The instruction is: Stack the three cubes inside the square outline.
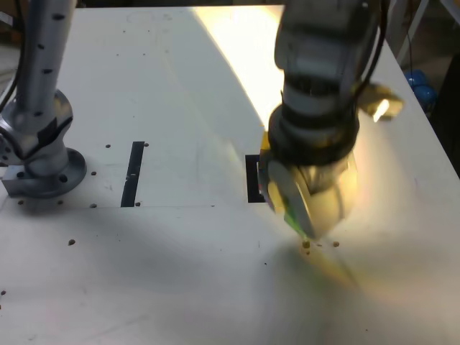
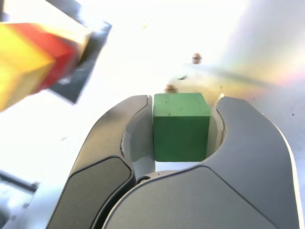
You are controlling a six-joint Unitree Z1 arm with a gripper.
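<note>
Exterior view: the strip [image 1: 132, 176] lies left of the square outline [image 1: 252, 180] on the table [image 1: 180, 273]. Wrist view: upper cube [image 2: 24, 62] on lower cube [image 2: 57, 52], at the outline — third cube [image 2: 182, 126] apart, between the claw's [image 2: 185, 98] fingers.

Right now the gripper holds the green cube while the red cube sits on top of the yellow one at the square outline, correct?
Not quite: the yellow cube sits on the red one, as the wrist view shows.
</note>
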